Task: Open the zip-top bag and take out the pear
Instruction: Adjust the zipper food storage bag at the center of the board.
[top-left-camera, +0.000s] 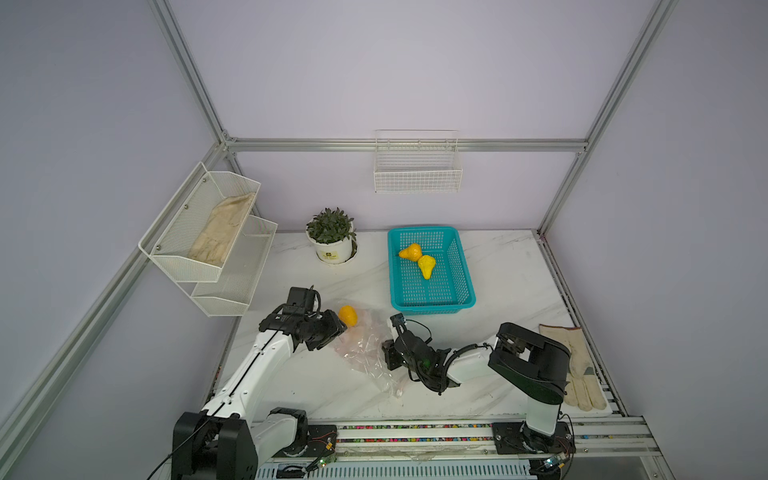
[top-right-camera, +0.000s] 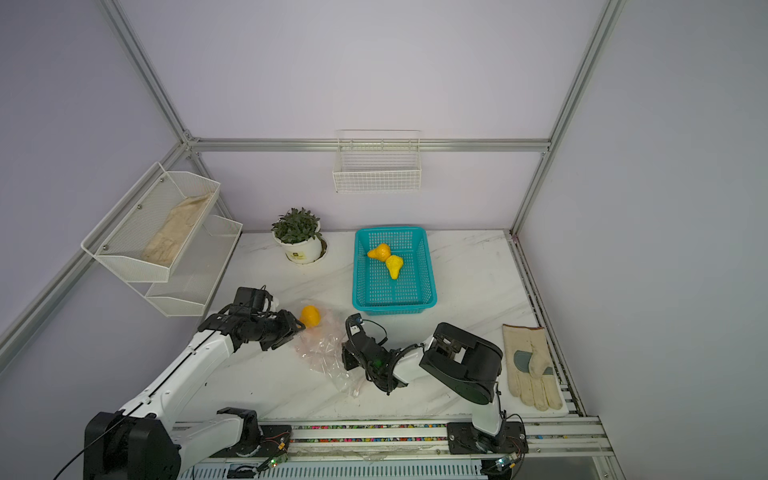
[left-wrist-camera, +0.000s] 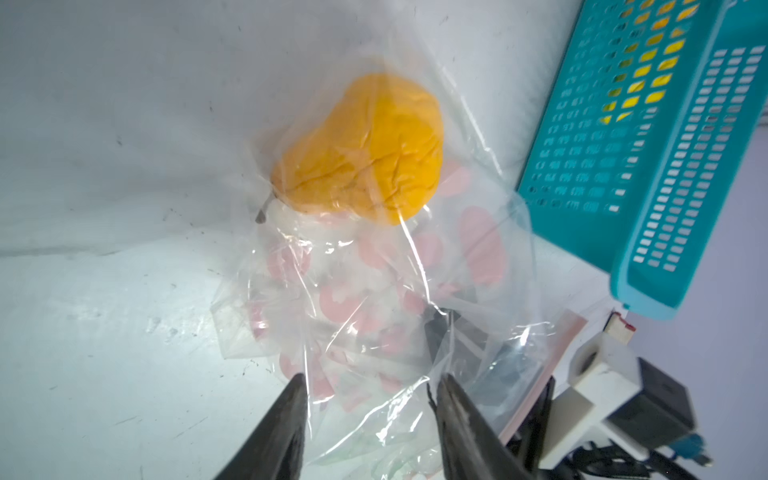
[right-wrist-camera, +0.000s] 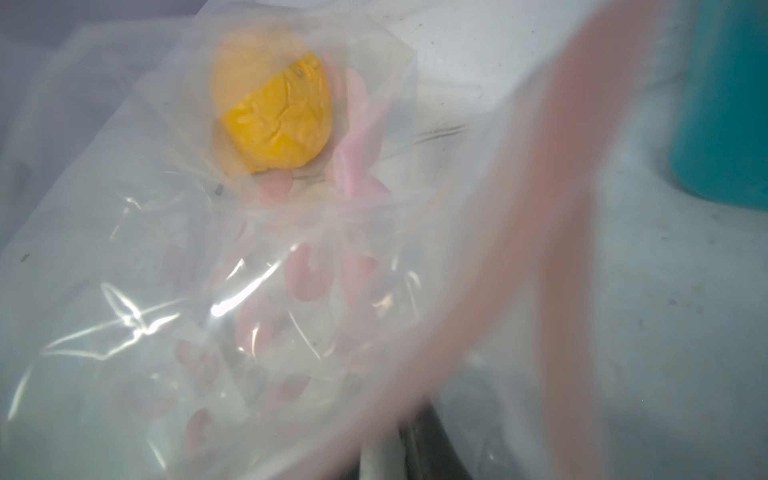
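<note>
The zip-top bag (top-left-camera: 365, 349) (top-right-camera: 324, 353) lies crumpled on the marble table between my two arms, clear with pink spots. The orange-yellow pear (top-left-camera: 348, 316) (left-wrist-camera: 365, 149) (right-wrist-camera: 278, 120) sits under the plastic at the bag's far end. My left gripper (top-left-camera: 338, 332) (left-wrist-camera: 368, 380) is open just near of the pear, its jaws apart with loose bag film between them. My right gripper (top-left-camera: 388, 353) (top-right-camera: 347, 357) is at the bag's right edge, shut on the plastic by the pink zip strip (right-wrist-camera: 561, 208); its jaws are mostly hidden by the film.
A teal basket (top-left-camera: 432, 305) behind the bag holds two yellow pears (top-left-camera: 417, 258). A potted plant (top-left-camera: 332, 237) stands at the back. A work glove (top-left-camera: 577, 365) lies at the right edge. White wire shelves (top-left-camera: 208, 241) hang on the left.
</note>
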